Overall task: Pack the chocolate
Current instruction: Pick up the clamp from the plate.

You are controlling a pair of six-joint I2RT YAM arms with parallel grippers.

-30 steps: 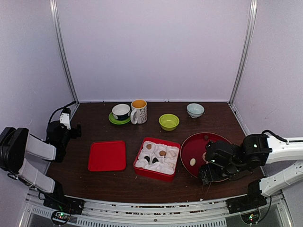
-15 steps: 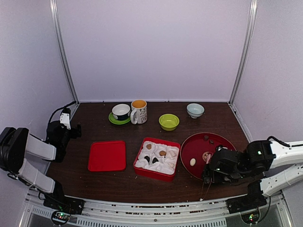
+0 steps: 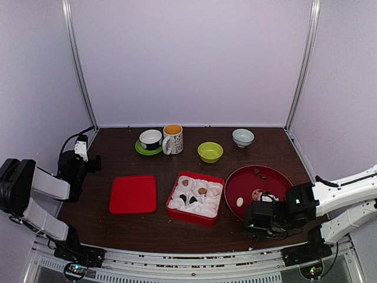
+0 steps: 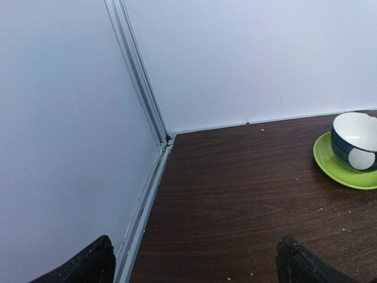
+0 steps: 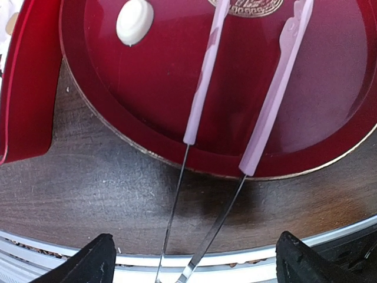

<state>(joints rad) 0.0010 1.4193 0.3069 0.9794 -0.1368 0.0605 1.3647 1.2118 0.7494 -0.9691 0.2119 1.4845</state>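
Observation:
Several chocolates sit in white paper cups in the red box (image 3: 194,198). More lie on the red plate (image 3: 277,177): a cream oval chocolate (image 3: 240,201) (image 5: 135,22) and small dark ones (image 3: 257,171). My right gripper (image 3: 261,217) (image 5: 191,265) hangs low over the plate's near rim, open. The pink-handled tongs (image 5: 203,88) lie between its fingertips (image 5: 82,262), untouched, with the metal ends reaching past the table edge. My left gripper (image 3: 79,158) (image 4: 197,265) is open and empty at the far left.
A flat red lid (image 3: 133,194) lies left of the box. Along the back stand a cup on a green saucer (image 3: 150,141) (image 4: 353,147), a mug (image 3: 173,138), a green bowl (image 3: 210,152) and a pale bowl (image 3: 242,137). Walls close in on three sides.
My right arm has sunk lower and drawn back toward the near edge, settling over the tongs. The left arm has not moved.

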